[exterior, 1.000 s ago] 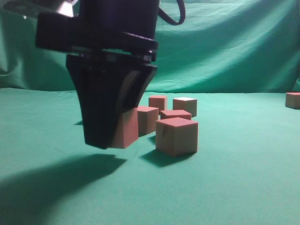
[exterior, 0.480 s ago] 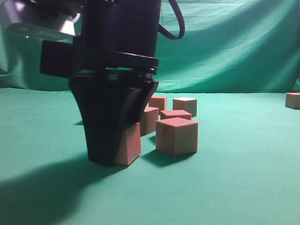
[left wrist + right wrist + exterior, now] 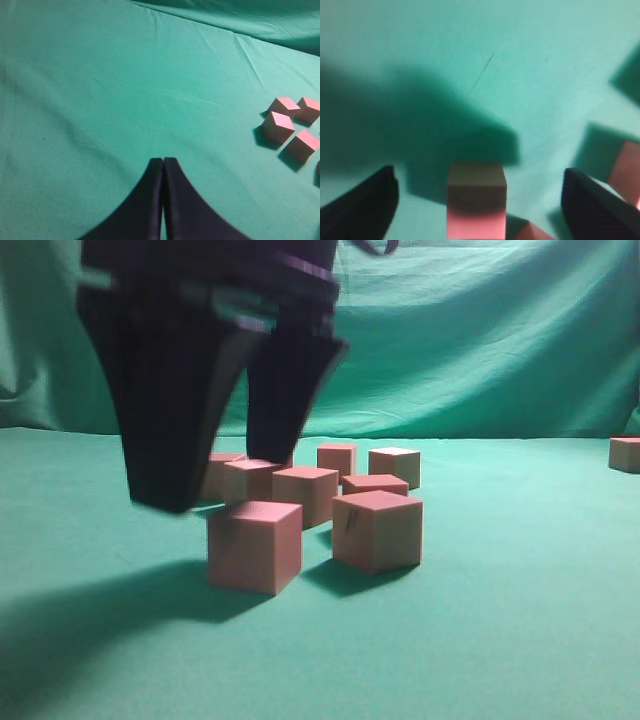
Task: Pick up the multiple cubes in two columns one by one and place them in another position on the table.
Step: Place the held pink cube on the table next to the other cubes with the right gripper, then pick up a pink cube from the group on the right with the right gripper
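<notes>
Cube (image 3: 254, 545) released onto the desk (image 3: 520, 640), right gripper (image 3: 480, 195) jaws now spread wide, empty, lifted clear; one placement counted complete.

Most cubes (image 3: 255, 545) have plain pinkish-red tops and paler tan sides, with no markings beyond a thin dark scratch on one. The table (image 3: 500, 640) wears a plain green cloth, and the backdrop (image 3: 500, 330) is a darker green. Both grippers' fingers (image 3: 165, 410) are plain black.
</notes>
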Robot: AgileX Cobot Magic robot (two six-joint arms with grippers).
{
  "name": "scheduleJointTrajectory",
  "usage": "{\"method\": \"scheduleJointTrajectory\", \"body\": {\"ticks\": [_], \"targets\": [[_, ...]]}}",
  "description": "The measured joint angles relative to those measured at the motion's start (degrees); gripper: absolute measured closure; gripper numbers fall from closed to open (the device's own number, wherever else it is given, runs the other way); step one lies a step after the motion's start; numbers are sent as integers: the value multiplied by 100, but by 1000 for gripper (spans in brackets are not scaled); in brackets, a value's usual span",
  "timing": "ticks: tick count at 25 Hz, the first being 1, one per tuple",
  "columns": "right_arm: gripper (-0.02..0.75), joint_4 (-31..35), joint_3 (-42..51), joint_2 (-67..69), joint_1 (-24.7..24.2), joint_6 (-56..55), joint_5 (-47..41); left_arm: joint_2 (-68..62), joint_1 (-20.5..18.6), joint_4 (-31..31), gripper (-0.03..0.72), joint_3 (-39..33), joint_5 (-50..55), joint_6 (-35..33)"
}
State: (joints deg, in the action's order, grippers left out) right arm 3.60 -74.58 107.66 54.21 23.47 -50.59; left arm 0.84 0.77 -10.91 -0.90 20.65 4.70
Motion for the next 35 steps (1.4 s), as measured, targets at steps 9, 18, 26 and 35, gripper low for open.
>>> {"method": "scheduleJointTrajectory", "body": {"ticks": [9,18,26,35], "targets": [[184,137,0,-1491,0,-12,-246,0,0,0,688,0,0,0],[169,-62,0,-3323,0,-948,-1333,0,0,0,688,0,0,0],[169,-3186,23,-3723,-34,-3403,-2093,0,0,0,688,0,0,0],[169,-3959,32,-3723,-1897,-4281,-2083,0,0,0,688,0,0,0]]}}
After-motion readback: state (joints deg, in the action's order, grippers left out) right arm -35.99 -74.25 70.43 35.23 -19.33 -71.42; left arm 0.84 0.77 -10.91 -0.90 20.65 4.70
